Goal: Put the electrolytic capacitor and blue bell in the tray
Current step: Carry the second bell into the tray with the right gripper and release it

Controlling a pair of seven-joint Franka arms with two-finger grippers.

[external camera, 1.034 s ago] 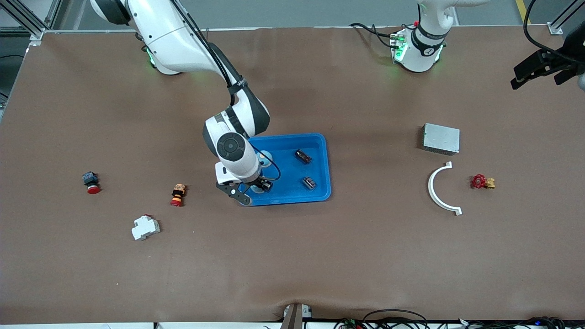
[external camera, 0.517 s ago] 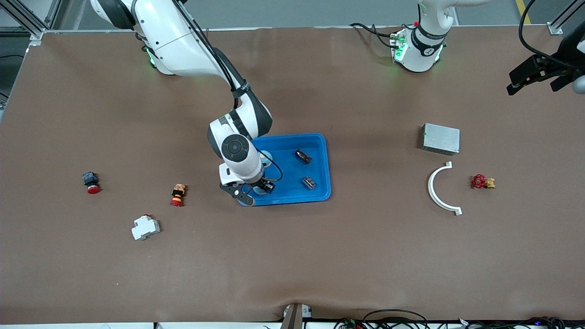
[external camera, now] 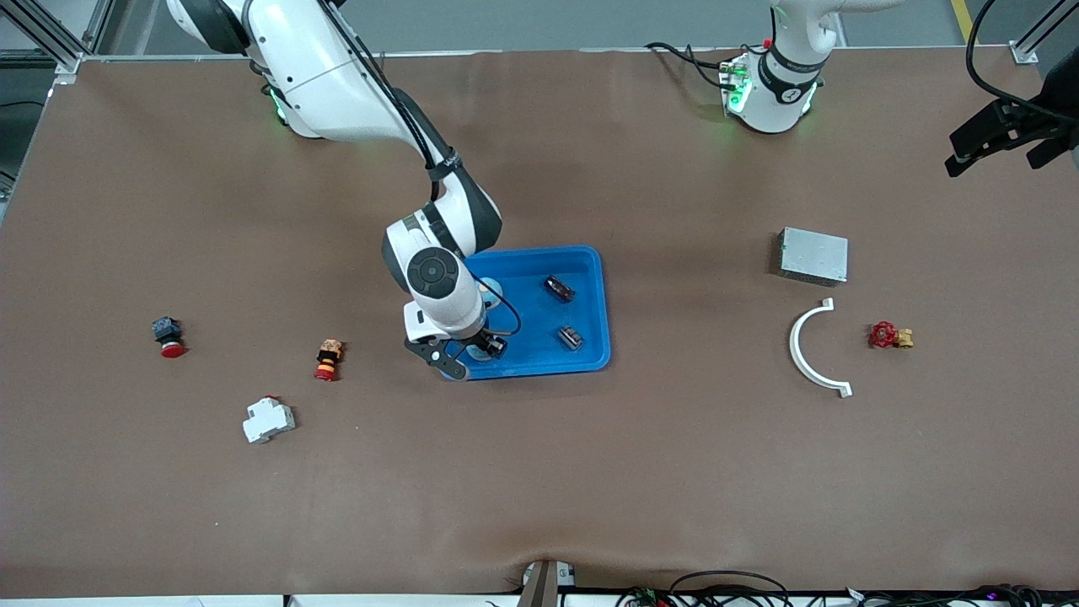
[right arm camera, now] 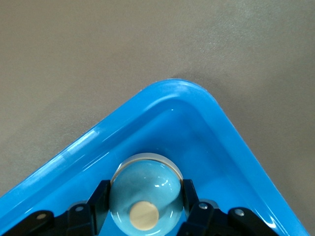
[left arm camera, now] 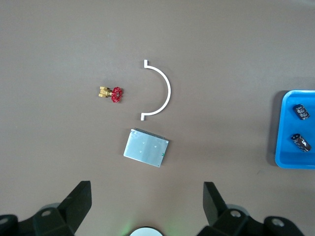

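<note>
the tabletop carries the same spread as a second ago; nothing loose on it has shifted. the blue tray sits near the middle, with the right arm reaching down into the corner nearest the front camera on the right arm's side. over the last second that arm has swung slightly further over the tray and then settled, barely moving in the last half second, which suggests the carry is done and release comes next.

the right pincer is closed on the blue bell, its fingers pressed against both sides of the dome. the bell is inside the tray's rim, though whether it already rests on the tray floor or hangs just above it is hard to tell.

two dark capacitors already lie in the tray, so that half of the task looks finished and only the bell remains to be let go.

the left pincer stands wide open and empty, waiting high over the left arm's end of the tabletop, above the grey box; it has drifted a little since earlier.
</note>
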